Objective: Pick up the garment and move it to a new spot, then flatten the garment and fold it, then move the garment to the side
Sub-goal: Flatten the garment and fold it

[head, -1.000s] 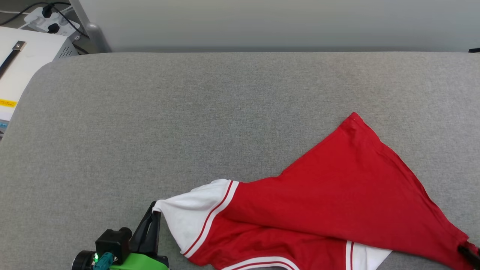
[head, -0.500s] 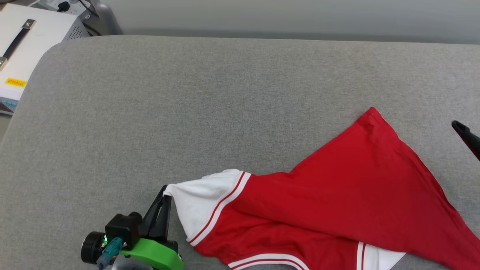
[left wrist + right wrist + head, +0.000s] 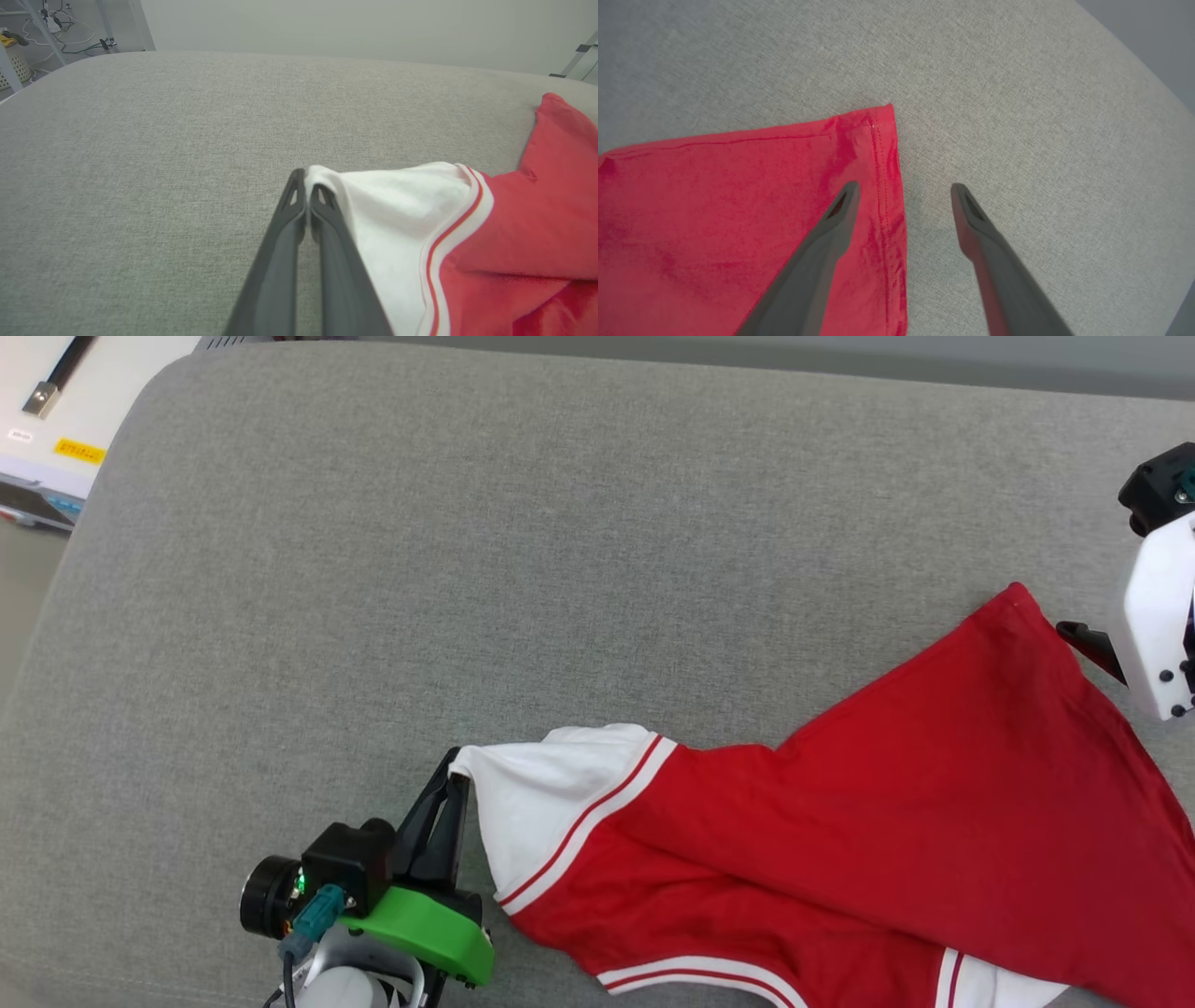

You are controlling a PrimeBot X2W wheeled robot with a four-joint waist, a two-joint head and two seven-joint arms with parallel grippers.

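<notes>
My left claw [image 3: 456, 782] lies low on the grey counter [image 3: 523, 523], clenched on the white sleeve tip of the garment [image 3: 896, 803], which sprawls red side up across the counter's near right part. My right claw [image 3: 903, 186] hangs spread over its far corner. The right wrist view shows one finger above red cloth and the other above bare counter, straddling the hem. A white box [image 3: 47, 420] sits past the counter's far left corner.

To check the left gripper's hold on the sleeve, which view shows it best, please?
The left wrist view: close up, the left gripper is shut on the tip of the white sleeve. The head view shows that pinch smaller, from above. The right wrist view shows the open right gripper over the garment's red corner.
</notes>
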